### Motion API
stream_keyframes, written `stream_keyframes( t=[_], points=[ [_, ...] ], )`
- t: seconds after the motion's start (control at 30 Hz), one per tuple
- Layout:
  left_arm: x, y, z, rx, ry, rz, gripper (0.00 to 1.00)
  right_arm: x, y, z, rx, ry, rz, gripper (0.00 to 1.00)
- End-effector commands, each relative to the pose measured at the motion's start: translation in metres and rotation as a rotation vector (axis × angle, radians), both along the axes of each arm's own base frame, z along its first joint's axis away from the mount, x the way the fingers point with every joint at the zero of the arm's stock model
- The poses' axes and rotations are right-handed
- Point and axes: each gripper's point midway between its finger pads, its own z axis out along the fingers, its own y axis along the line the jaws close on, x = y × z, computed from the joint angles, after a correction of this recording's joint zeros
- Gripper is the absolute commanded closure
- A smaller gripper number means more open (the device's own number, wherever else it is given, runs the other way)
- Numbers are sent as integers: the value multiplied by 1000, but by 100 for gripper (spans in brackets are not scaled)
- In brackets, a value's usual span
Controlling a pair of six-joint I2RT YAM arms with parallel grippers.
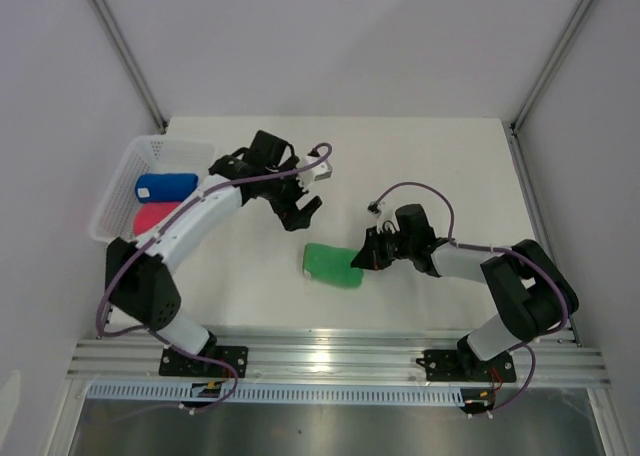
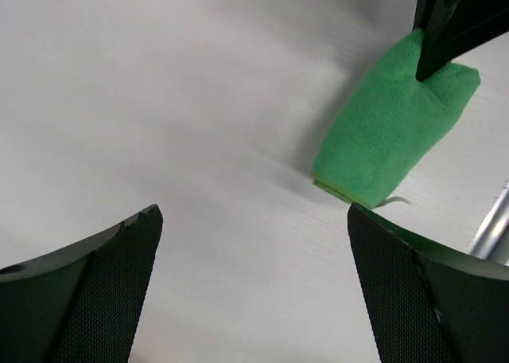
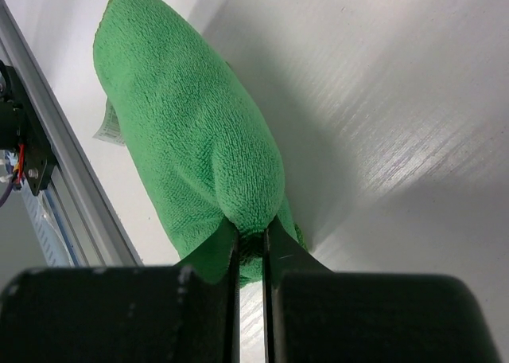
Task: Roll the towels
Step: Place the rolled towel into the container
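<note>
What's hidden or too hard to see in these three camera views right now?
Pink towel: top view, one end under the left arm; absent from both wrist views.
Green towel: right wrist view, near end pinched inside the shut right gripper.
Its label: right wrist view, too small to read.
Left gripper: left wrist view, open fingers cut off by the bottom edge.

Bright diffuse light, soft shadows, sharp focus

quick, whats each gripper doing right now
left gripper: open, holding nothing
right gripper: shut on one end of the green towel
</note>
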Motion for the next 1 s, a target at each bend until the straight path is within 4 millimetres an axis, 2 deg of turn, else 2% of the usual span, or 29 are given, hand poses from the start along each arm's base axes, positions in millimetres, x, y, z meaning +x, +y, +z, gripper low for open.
stream_keyframes(
  t=[0.0, 0.03, 0.1, 0.13, 0.17, 0.2, 0.23, 0.27, 0.33, 0.37, 0.43, 0.47, 0.5, 0.53, 0.57, 0.6, 0.63, 0.67, 0.7, 0.8, 0.97],
  points=[
    [26, 5, 116, -50, -453, -127, 1, 7, -13, -16, -88, 13, -58, 95],
    [34, -1, 164, -105, -572, -121, 0, 8, -13, -15, -90, 4, -56, 95],
    [47, -1, 204, -177, -658, -20, 0, 10, -15, -14, -102, -19, -61, 95],
    [58, -5, 240, -275, -717, 69, 1, 11, -15, -13, -103, -27, -63, 95],
    [51, -18, 245, -325, -698, -2, 4, 13, -15, -12, -103, -33, -66, 95],
    [38, -33, 255, -359, -691, -116, 15, 14, -15, -12, -102, -37, -68, 95],
    [19, -42, 221, -292, -603, -291, 22, 15, -14, -12, -101, -38, -71, 95],
    [-6, -66, 203, -293, -553, -404, 18, 16, -14, -11, -98, -40, -74, 95],
    [-2, -65, 157, -59, -622, -418, 23, 18, -12, -9, -90, -47, -79, 95],
    [-22, -69, 86, 37, -579, -474, 26, 18, -12, -8, -88, -47, -81, 95],
    [-34, -72, 71, 35, -675, -544, 25, 18, -11, -8, -86, -51, -80, 95],
    [-48, -76, 65, -19, -765, -581, 21, 18, -11, -8, -85, -50, -81, 95],
    [-60, -72, 33, -7, -770, -626, 19, 17, -10, -8, -86, -50, -80, 96],
    [-67, -66, 10, 31, -799, -668, 17, 17, -11, -9, -88, -53, -80, 96],
    [-73, -71, 6, 21, -823, -699, 14, 18, -10, -9, -88, -56, -77, 95],
    [-77, -71, -8, 27, -812, -713, 11, 18, -10, -8, -87, -59, -77, 95],
    [-79, -69, -18, 43, -788, -710, 2, 18, -8, -8, -85, -60, -71, 96],
    [-80, -72, -25, 56, -778, -708, 1, 18, -8, -9, -85, -59, -71, 95],
    [-76, -75, -36, 77, -762, -696, 1, 18, -8, -9, -86, -59, -70, 96],
    [-63, -78, -43, 107, -744, -627, 1, 16, -7, -11, -90, -60, -69, 95],
    [-61, -82, -52, 111, -682, -589, 0, 16, -8, -14, -99, -58, -71, 95]
  ],
)
